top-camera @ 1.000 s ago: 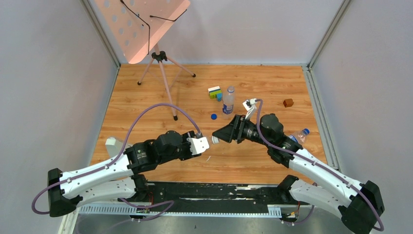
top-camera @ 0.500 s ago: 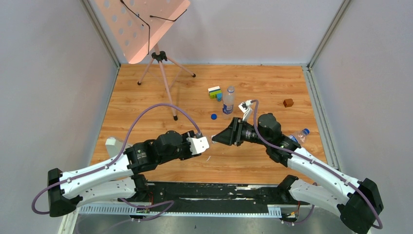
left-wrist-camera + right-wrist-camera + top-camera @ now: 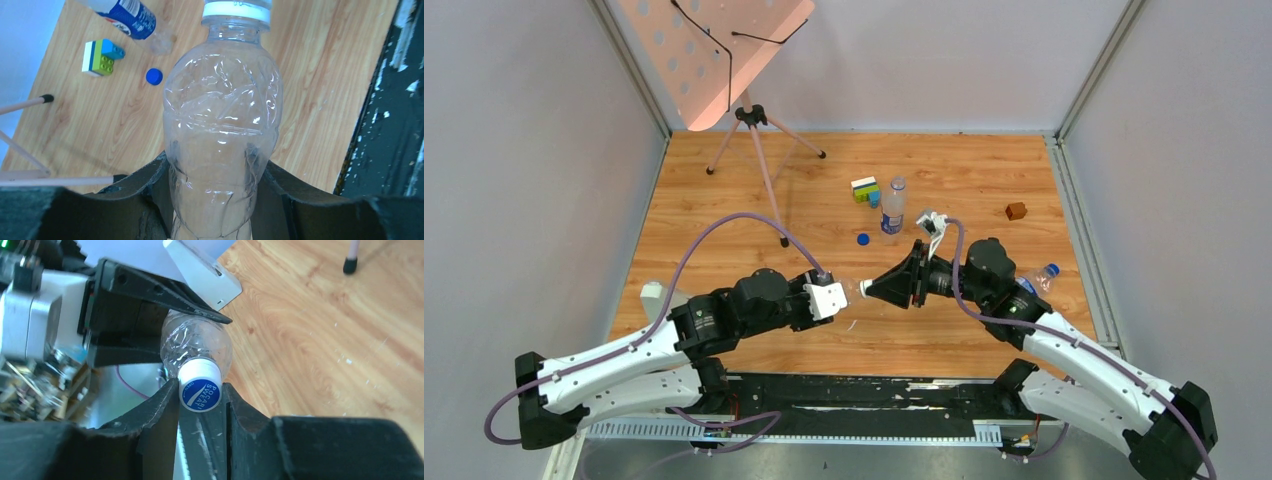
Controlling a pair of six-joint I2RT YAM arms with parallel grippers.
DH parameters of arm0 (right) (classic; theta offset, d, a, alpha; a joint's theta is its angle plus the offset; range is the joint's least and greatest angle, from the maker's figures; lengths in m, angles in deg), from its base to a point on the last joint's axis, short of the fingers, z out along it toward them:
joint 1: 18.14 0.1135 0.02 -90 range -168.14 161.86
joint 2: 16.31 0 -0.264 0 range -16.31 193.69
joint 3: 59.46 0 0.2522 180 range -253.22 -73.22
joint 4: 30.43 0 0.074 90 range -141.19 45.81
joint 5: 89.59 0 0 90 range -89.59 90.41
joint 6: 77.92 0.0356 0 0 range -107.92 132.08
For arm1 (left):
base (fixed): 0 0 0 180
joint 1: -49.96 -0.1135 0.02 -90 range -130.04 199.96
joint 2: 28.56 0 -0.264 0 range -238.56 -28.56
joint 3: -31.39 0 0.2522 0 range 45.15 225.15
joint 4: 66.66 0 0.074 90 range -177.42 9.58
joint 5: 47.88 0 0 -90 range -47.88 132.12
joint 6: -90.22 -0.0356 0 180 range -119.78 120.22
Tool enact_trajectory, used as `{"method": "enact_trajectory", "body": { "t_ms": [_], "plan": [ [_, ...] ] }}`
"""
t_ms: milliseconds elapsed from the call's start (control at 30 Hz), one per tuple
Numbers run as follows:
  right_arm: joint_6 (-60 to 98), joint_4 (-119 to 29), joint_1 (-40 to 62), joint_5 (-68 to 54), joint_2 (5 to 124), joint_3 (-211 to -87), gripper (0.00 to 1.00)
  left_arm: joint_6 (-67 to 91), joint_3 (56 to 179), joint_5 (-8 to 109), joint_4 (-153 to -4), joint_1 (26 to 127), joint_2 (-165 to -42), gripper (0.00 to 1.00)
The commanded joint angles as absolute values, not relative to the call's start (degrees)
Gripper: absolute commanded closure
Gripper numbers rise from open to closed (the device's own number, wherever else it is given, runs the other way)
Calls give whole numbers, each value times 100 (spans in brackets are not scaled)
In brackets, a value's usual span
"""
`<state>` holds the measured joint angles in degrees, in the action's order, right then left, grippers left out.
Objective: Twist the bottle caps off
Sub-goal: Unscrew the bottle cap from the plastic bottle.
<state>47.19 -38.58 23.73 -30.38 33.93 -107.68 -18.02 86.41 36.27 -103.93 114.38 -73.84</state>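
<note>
Two hands share one unlabelled bottle (image 3: 220, 120) above the table's (image 3: 724, 200) near middle: our left hand (image 3: 216, 172) is clamped on its crinkly body and our right hand (image 3: 871, 290) on the cap (image 3: 200, 388), so we should twist squarely without crushing it.

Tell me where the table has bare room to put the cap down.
Bare wood: the left side, between the stand legs and the left arm; also the far right corner behind the brown cube. Crowded: around the toy blocks, upright bottle and loose blue cap.
</note>
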Motion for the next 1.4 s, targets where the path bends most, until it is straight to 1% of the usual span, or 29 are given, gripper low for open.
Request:
{"method": "enact_trajectory", "body": {
  "t_ms": [0, 167, 200, 267, 300, 400, 467, 567, 600, 733, 833, 933, 1033, 1167, 1200, 1233, 1267, 1367],
  "plan": [
    [2861, -3131, 2387, -3864, 3029, -10589, 95, -1498, 8763, 4152, -10158, 11448, -7218, 100],
    [1219, -3383, 2387, -4317, 2847, -10564, 90, -1256, 8957, 4753, -10303, 11443, -7266, 100],
    [777, -3540, 2387, -4583, 2844, -10591, 90, -1210, 9031, 4852, -10337, 11439, -7271, 100],
    [-383, -3969, 2392, -5230, 2831, -10643, 98, -1159, 9141, 5123, -10435, 11426, -7270, 100],
    [-808, -4144, 2402, -5376, 2820, -10661, 100, -1153, 9170, 5288, -10484, 11419, -7264, 100],
    [-1823, -4393, 2405, -5482, 2771, -10650, 100, -1154, 9301, 5554, -10606, 11366, -7271, 100],
    [-2258, -4582, 2405, -5480, 2689, -10609, 100, -1172, 9342, 5631, -10684, 11348, -7290, 100],
    [-2277, -4385, 2405, -5271, 2565, -10538, 99, -1199, 9326, 5597, -10694, 11342, -7294, 100],
    [-2193, -4233, 2405, -5215, 2522, -10512, 95, -1208, 9295, 5585, -10682, 11342, -7290, 100],
    [-1262, -3440, 2405, -4856, 2386, -10273, 61, -1289, 9210, 5452, -10599, 11341, -7301, 100],
    [-1044, -3356, 2405, -4794, 2328, -10212, 50, -1367, 9187, 5328, -10588, 11341, -7322, 100],
    [-893, -3369, 2405, -4634, 2214, -10204, 43, -1408, 9221, 5103, -10681, 11341, -7337, 100],
    [-309, -3109, 2405, -4266, 2032, -10123, 33, -1471, 9243, 4873, -10781, 11341, -7326, 100],
    [419, -2820, 2398, -4381, 1798, -9954, 28, -1529, 9166, 4521, -10789, 11340, -7317, 100],
    [700, -2695, 2404, -4309, 1745, -9901, 24, -1544, 9130, 4384, -10746, 11341, -7319, 100],
    [1049, -2595, 2403, -4088, 1690, -9826, 19, -1548, 9116, 4311, -10689, 11341, -7329, 100],
    [1576, -2520, 2405, -3739, 1642, -9763, 17, -1562, 9111, 4250, -10662, 11341, -7343, 100],
    [2776, -2612, 2403, -2785, 1558, -9706, 16, -1599, 9135, 3956, -10594, 11341, -7434, 100]
  ]
}}
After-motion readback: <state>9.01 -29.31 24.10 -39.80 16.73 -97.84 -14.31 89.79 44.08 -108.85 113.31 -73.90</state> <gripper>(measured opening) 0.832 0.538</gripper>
